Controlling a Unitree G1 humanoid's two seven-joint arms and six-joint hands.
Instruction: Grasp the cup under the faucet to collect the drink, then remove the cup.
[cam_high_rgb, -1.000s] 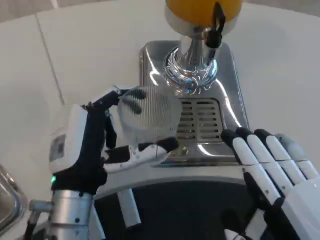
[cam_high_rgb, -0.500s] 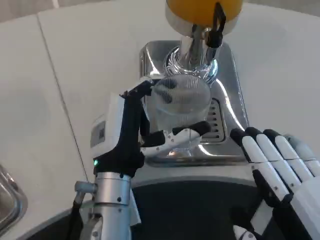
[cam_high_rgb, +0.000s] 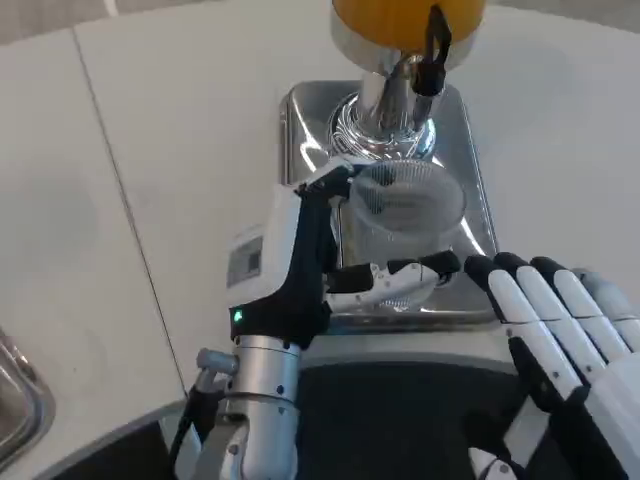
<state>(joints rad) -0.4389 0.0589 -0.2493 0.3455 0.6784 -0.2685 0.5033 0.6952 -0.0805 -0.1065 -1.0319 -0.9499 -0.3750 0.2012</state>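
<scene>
White bench (cam_high_rgb: 150, 200) surface lies to the left of the left hand (cam_high_rgb: 300, 265), and a metal rim (cam_high_rgb: 15, 405) is seen at the lower left edge, well apart from it. The left hand is wrapped around the clear ribbed plastic cup (cam_high_rgb: 405, 215): dark fingers (cam_high_rgb: 330, 180) are curled over the far side, while a white finger (cam_high_rgb: 395, 280) is laid across the near side, so the cup is held. The cup is carried upright over the shiny steel drip tray (cam_high_rgb: 460, 130), just in front of the chrome dispenser column (cam_high_rgb: 385, 110) and below the black tap lever (cam_high_rgb: 432, 50) of the orange drink tank (cam_high_rgb: 385, 15). No liquid can be made out in the cup.

To the right, the right hand (cam_high_rgb: 565, 350) is held near the tray's front corner, fingers straight and together, nothing in its grasp.

Grasping appears to be done, and placing under the faucet seems nearly finished. Opening the tap, filling, and withdrawing the cup are judged to be left.
</scene>
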